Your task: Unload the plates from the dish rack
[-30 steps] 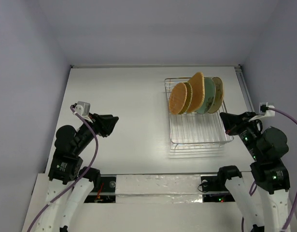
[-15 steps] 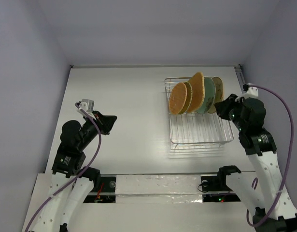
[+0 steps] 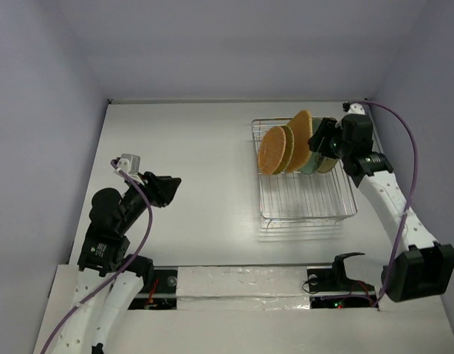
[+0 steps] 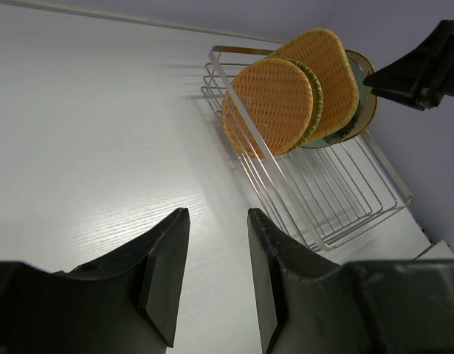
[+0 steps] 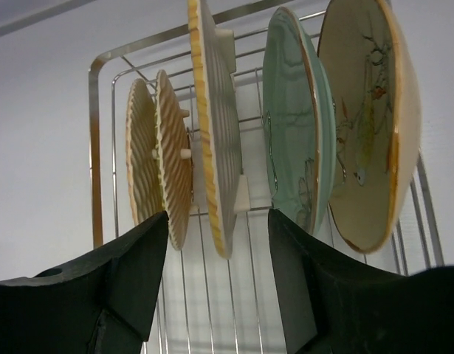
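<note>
Silver rack [image 3: 308, 199] is holding five plates [image 3: 300, 140] upright — R hand [image 3: 320, 137] is hovering just beside them, spread wide; L hand [image 3: 166, 189] is hovering well apart, partly spread.

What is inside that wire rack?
Standing on edge in a row: an orange woven plate, a larger orange plate, a pale green plate, a tan floral plate. Each hides most of the next; a fifth plate's yellowish rim peeks behind the first.
</note>
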Robot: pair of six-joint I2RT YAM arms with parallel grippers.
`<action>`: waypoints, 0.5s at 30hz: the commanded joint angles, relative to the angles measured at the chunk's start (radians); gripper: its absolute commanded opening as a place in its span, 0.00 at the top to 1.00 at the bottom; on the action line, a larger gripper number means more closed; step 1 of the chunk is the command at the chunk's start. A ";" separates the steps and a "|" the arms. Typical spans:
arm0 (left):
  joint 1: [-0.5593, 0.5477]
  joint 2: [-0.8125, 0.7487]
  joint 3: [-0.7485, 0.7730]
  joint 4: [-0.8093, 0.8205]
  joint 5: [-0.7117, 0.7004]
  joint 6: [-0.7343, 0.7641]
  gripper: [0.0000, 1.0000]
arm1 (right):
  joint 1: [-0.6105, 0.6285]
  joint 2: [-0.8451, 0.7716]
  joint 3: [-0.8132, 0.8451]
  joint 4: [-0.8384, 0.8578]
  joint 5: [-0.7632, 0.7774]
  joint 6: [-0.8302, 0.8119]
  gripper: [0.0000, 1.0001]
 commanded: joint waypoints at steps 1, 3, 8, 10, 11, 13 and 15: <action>0.009 -0.009 -0.009 0.050 -0.007 -0.005 0.65 | -0.006 0.061 0.060 0.078 -0.031 -0.024 0.43; 0.022 -0.006 -0.010 0.057 0.004 -0.005 0.64 | -0.006 0.115 0.081 0.092 -0.052 -0.034 0.44; 0.023 0.004 -0.009 0.059 0.021 0.001 0.63 | 0.036 0.215 0.170 0.051 0.013 -0.055 0.54; 0.023 -0.005 -0.009 0.057 0.018 0.001 0.62 | 0.037 0.239 0.189 0.051 0.069 -0.060 0.58; 0.023 -0.009 -0.009 0.056 0.016 0.000 0.62 | 0.037 0.251 0.200 0.045 0.076 -0.061 0.60; 0.023 -0.020 -0.009 0.056 0.015 0.003 0.62 | 0.046 0.287 0.219 0.022 0.092 -0.069 0.76; 0.023 -0.019 -0.009 0.054 0.013 0.001 0.61 | 0.070 0.302 0.247 0.005 0.141 -0.081 0.86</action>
